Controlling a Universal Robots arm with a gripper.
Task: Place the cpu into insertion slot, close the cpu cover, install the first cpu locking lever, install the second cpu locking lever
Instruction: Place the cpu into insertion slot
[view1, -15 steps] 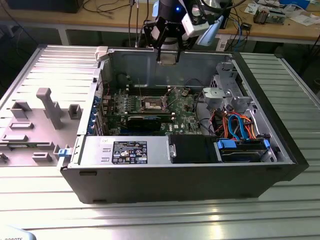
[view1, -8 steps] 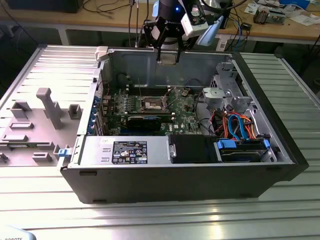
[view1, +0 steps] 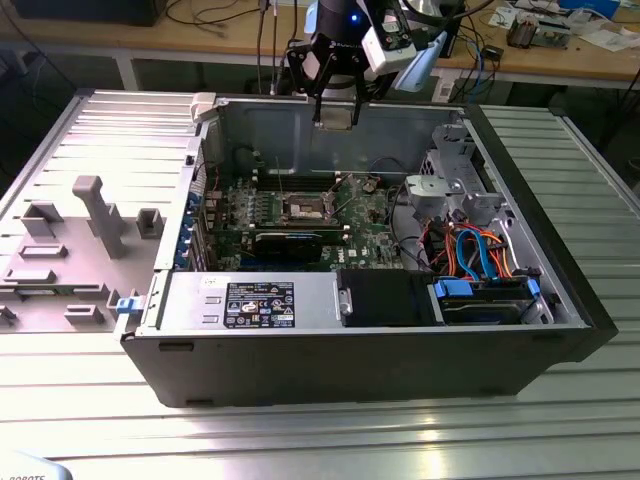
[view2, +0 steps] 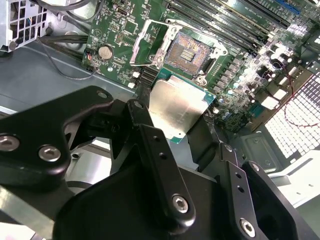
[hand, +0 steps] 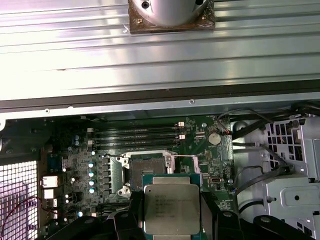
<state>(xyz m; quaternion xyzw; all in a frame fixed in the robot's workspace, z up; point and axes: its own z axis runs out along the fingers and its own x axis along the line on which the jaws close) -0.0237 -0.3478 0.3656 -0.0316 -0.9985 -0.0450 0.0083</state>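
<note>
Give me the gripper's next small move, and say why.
Probably carry the cpu across until it hangs squarely over the slot, without lowering yet. The gripper is shut on the cpu well above the board. In the second wrist view the slot lies clear of the chip rather than under it. The cover stands open, so the slot looks ready to take it.

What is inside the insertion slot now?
Nothing. In the second wrist view the insertion slot shows its bare dark contact grid, the cpu cover open beside it. The claw holds the cpu clear of it. In the first wrist view the cpu covers one slot edge.
</note>
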